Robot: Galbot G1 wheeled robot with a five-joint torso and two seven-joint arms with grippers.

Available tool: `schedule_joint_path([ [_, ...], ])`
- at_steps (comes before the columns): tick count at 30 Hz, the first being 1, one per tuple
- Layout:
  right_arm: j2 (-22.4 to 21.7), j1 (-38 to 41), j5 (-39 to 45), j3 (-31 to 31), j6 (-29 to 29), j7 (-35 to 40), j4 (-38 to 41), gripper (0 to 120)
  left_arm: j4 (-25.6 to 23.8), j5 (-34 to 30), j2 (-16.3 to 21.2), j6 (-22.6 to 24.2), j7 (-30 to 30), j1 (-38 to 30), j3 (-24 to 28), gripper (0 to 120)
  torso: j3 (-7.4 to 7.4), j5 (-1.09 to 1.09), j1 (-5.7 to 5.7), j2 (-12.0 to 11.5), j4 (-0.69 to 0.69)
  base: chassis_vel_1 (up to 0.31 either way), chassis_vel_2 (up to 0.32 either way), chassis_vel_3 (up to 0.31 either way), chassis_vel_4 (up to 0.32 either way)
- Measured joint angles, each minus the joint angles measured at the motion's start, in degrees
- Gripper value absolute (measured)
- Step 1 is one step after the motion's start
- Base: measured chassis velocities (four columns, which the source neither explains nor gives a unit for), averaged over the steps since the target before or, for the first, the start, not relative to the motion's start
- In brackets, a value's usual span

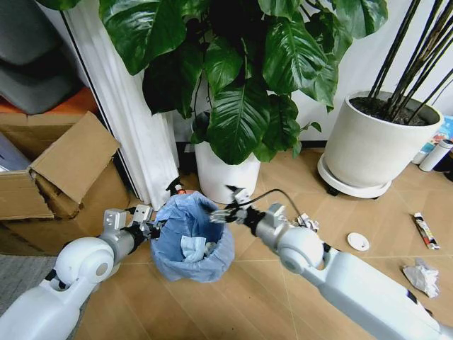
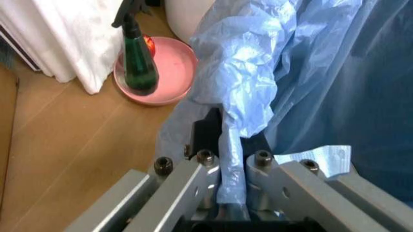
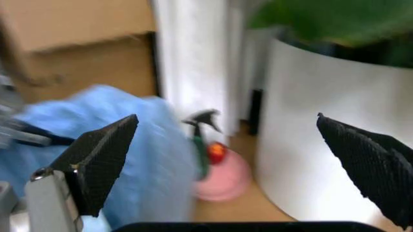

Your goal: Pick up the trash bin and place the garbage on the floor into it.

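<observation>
The trash bin (image 1: 191,241), a small bin lined with a crinkled light-blue bag, stands on the wood floor (image 1: 283,312) just in front of me. My left gripper (image 1: 153,227) is shut on its left rim; in the left wrist view the fingers (image 2: 193,186) pinch a fold of the blue bag (image 2: 252,87). My right gripper (image 1: 222,213) hovers open over the bin's right rim, its black fingertips (image 3: 103,159) spread wide with nothing between them. A white tissue (image 1: 192,248) lies inside the bin. On the floor to the right lie a white disc (image 1: 358,241), a wrapper stick (image 1: 425,230), a crumpled tissue (image 1: 422,275) and a crushed packet (image 1: 308,222).
Behind the bin stand a white plant pot (image 1: 226,173), a green spray bottle (image 2: 139,63) on a pink dish (image 2: 164,77), and a white curtain (image 1: 127,120). A larger white pot (image 1: 375,142) is at the right. A cardboard box (image 1: 64,170) stands at the left.
</observation>
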Motion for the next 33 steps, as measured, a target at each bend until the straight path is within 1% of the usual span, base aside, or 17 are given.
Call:
schedule_joint_path([
  [3,-0.62,-3.77,-1.87,4.67,-0.13,0.51,0.25,100,-0.46,0.11,-0.24,0.00,-0.04,0.54,-0.21,0,0.00,-0.01,0.00,0.00,0.00,0.000,0.000,0.000,0.000],
  [4,-0.62,-3.77,-1.87,4.67,-0.13,0.51,0.25,100,-0.46,0.11,-0.24,0.00,-0.04,0.54,-0.21,0,0.00,-0.01,0.00,0.00,0.00,0.000,0.000,0.000,0.000],
  [7,-0.63,-5.55,-2.53,8.18,-0.42,0.53,-0.13,100,-0.72,0.15,-0.34,0.00,-0.08,0.63,-0.23,0,0.00,-0.01,0.00,0.00,0.01,0.000,0.000,0.000,0.000],
  [12,-0.10,-6.61,-2.66,10.54,-0.48,0.40,-0.75,100,-0.77,0.29,-0.57,-0.01,-0.09,0.80,-0.28,0,0.00,-0.01,0.00,0.00,0.02,0.000,0.000,0.000,0.000],
  [20,0.39,-7.65,-2.93,10.99,-0.46,0.30,-1.11,100,-1.08,0.42,-0.62,0.00,-0.04,1.03,-0.30,0,0.00,-0.01,0.00,0.00,0.02,-0.020,-0.030,0.029,0.019],
  [26,0.64,-7.82,-2.95,10.98,-0.46,0.29,-1.19,100,-1.29,0.42,-0.53,-0.01,0.02,1.13,-0.31,0,0.00,-0.01,0.00,0.00,0.00,-0.101,-0.099,0.106,0.092],
  [33,0.79,-9.37,-3.31,12.06,-0.44,0.20,-1.04,100,-1.75,0.85,-1.27,-0.03,0.04,2.03,-0.37,0,0.00,-0.02,0.00,0.00,0.03,-0.093,-0.097,0.110,0.121],
])
